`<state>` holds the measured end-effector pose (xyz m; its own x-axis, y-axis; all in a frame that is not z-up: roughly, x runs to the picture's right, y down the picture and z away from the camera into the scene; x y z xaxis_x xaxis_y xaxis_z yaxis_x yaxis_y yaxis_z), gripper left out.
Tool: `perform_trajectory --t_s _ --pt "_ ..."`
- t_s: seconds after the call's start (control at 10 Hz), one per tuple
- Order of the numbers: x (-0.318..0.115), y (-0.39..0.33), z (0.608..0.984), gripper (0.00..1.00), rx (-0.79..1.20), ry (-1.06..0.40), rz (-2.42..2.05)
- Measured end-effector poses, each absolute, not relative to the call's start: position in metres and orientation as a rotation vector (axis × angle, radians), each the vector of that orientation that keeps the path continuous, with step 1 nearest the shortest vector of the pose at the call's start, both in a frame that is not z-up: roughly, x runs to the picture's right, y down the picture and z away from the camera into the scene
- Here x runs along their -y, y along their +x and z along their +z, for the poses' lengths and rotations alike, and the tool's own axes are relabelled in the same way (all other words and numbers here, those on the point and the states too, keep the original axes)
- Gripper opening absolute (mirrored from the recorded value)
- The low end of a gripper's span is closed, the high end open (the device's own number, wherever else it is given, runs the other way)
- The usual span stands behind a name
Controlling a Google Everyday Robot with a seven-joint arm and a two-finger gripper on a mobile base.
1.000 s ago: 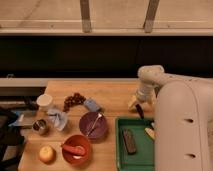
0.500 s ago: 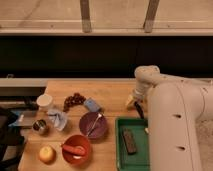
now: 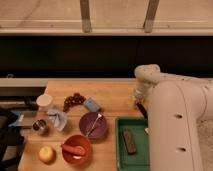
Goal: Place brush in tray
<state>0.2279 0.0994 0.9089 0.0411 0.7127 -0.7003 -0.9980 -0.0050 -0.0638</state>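
The green tray lies at the table's front right, with a flat dark block inside it. My gripper is at the end of the white arm, over the table just behind the middle of the tray's far rim. A slim black stick, the brush, slants down from the gripper toward the tray's far rim. I cannot tell whether the gripper holds it. The big white arm hides the tray's right side.
A purple bowl with a utensil sits left of the tray. A red bowl, an apple, grapes, a blue packet, a white cup and a small can fill the table's left half.
The gripper has moved slightly left and down toward the tray's far rim. The white arm now covers more of the right side.
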Motion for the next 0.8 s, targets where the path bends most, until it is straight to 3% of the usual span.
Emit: perform_trajectory --t_s 0.2,0.8 --pt "-0.096 0.228 0.905 0.0 -0.564 -0.648 1.456" --pt "-0.068 0.223 0.86 0.0 -0.579 -0.602 1.432"
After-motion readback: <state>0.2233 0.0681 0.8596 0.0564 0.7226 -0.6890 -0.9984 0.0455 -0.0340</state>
